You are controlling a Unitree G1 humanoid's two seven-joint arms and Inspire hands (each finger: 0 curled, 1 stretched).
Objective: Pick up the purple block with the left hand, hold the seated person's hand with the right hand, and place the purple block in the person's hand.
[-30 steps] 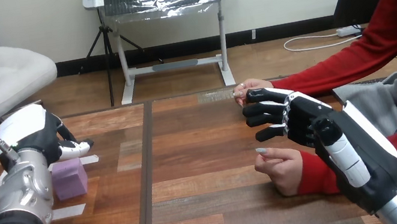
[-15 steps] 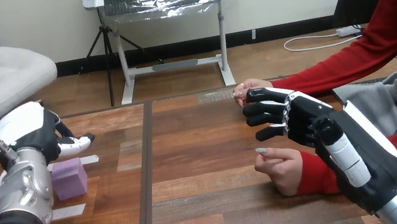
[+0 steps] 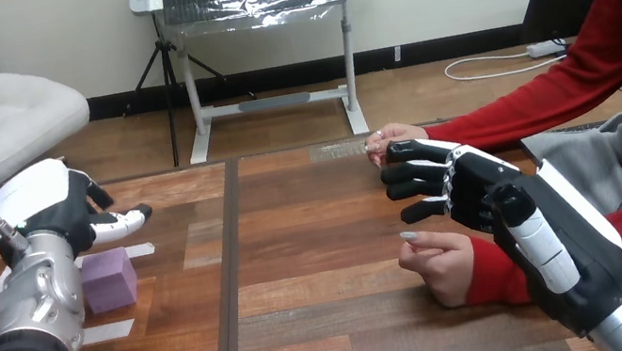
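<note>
L hand [image 3: 46,212] spread near purple block [image 3: 108,279]; R hand [image 3: 480,195] loose (gripping nothing) btw person's 2 hands [image 3: 442,265].

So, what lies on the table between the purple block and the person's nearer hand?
In the head view, nothing: between the purple block and the person's nearer hand is bare table, crossed only by a dark seam.

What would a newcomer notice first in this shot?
The robot's black-and-white right hand at centre right hovers between the person's two hands, holding neither. The person's nearer hand lies loosely curled on the brown wooden table just below. At the left, a small purple cube-shaped block stands on the table, not grasped, with the left hand hovering open just behind it.
</note>
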